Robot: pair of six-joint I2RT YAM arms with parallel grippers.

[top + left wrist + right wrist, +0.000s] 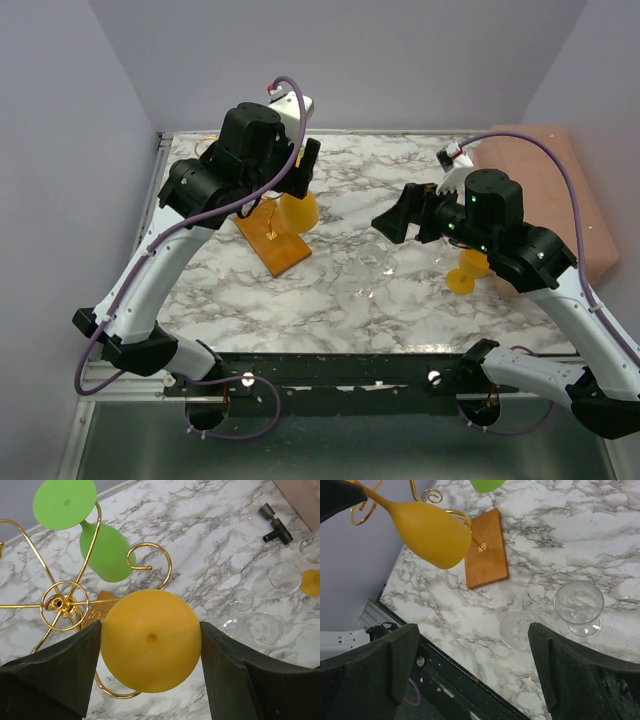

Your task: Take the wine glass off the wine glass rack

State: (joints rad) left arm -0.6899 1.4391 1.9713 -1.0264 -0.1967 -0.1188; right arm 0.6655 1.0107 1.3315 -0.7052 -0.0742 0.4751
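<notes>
1 matte orange wine glass (150, 647) hangs foot-up on the gold wire wine glass rack (65, 602), probably light, stiff, breakable; left gripper (150, 630) clamps its round foot, right gripper (472, 630) gapes empty.

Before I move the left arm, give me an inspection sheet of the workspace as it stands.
Surface: marble table; no spills seen.
Job's things: rack standing on its wooden base; yellow glass hanging tilted at it, cannot tell whether it is clear of the hooks; green glass hanging on another arm.
Clutter: clear glasses, a second yellow glass and a black fitting on the table's right half.
Grippers: left gripper shut on the yellow glass's foot; right gripper open, empty, above the clear glasses.
Cables: purple cables loop along both arms; no snag seen.
Surroundings: plain walls; pink pad at the far right corner.
</notes>
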